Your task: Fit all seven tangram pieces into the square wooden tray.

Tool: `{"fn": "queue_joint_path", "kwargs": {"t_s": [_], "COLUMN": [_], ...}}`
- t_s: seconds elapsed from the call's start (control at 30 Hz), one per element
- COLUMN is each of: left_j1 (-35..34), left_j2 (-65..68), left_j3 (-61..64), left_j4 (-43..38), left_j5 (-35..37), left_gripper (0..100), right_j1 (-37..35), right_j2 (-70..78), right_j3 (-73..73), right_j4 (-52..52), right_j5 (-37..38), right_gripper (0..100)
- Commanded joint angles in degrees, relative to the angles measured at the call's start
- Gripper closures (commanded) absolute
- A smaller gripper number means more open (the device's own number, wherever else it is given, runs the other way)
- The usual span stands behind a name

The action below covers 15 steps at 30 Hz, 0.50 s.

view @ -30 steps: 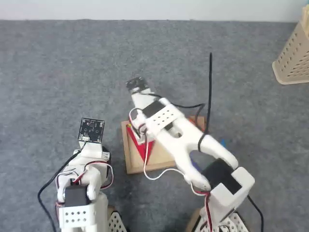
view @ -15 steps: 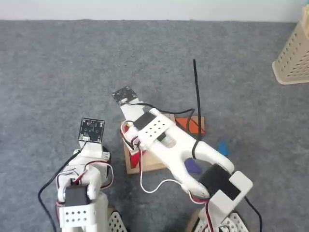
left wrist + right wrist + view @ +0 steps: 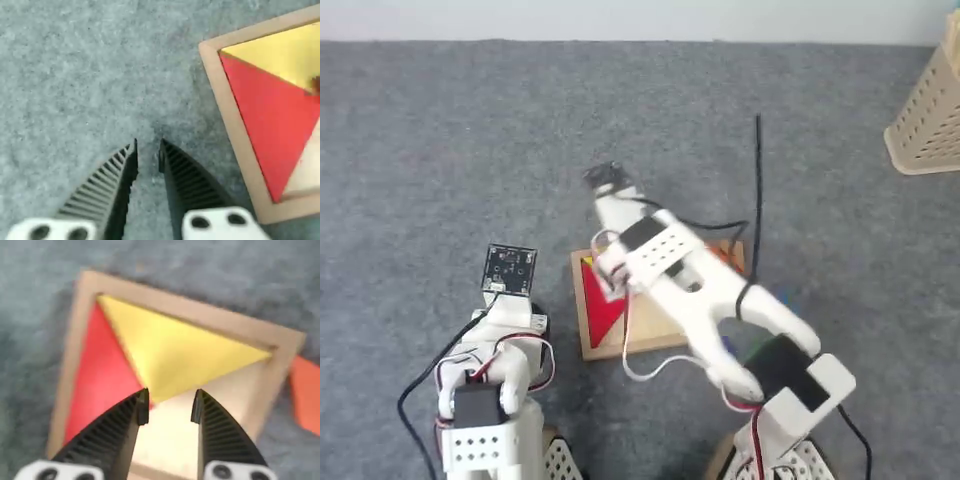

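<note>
High view: square wooden tray (image 3: 605, 348) lies on grey carpet (image 3: 470, 150) below centre; red triangle (image 3: 600, 300) seated at its nine o'clock side; right arm (image 3: 690, 285) reaches over the tray; left arm (image 3: 495, 370) stands at the tray's eight o'clock.

Left wrist view: left gripper (image 3: 148, 155) over carpet just beside the tray rim, jaws narrowly parted, grasping nothing.

Right wrist view: right gripper (image 3: 170, 400) above the tray floor, jaws released, empty; yellow triangle (image 3: 170, 350) adjoins the red triangle; orange piece (image 3: 305, 390) lies outside the rim.

From above my right arm (image 3: 700, 285) hides most of the tray (image 3: 605, 350), yellow pc (image 3: 170, 350) incl. Orange pc (image 3: 306, 390) beyond my right gripper (image 3: 169, 402) is cut off, blurry tbh.
</note>
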Motion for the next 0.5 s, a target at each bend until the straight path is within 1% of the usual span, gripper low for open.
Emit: {"fn": "queue_joint_path", "kwargs": {"t_s": [0.0, 0.2, 0.33, 0.47], "left_j1": [0.09, 0.09, 0.09, 0.09], "left_j2": [-1.32, -1.32, -1.32, -1.32], "left_j3": [-0.48, -0.48, -0.48, -0.48], "left_j4": [0.00, 0.00, 0.00, 0.00], "left_j5": [0.44, 0.44, 0.44, 0.44], "left_gripper": [93, 93, 93, 93], "right_j1": [2.68, 3.38, 4.97, 6.73], "right_j2": [-4.35, -2.24, 3.91, 6.64], "right_j3": [-0.44, -0.26, -0.70, -4.04], "right_j4": [-3.03, -6.90, -10.07, -8.84], "right_j5": [3.43, 4.04, 9.05, 9.41], "right_gripper": [85.1, 85.1, 85.3, 85.3]}}
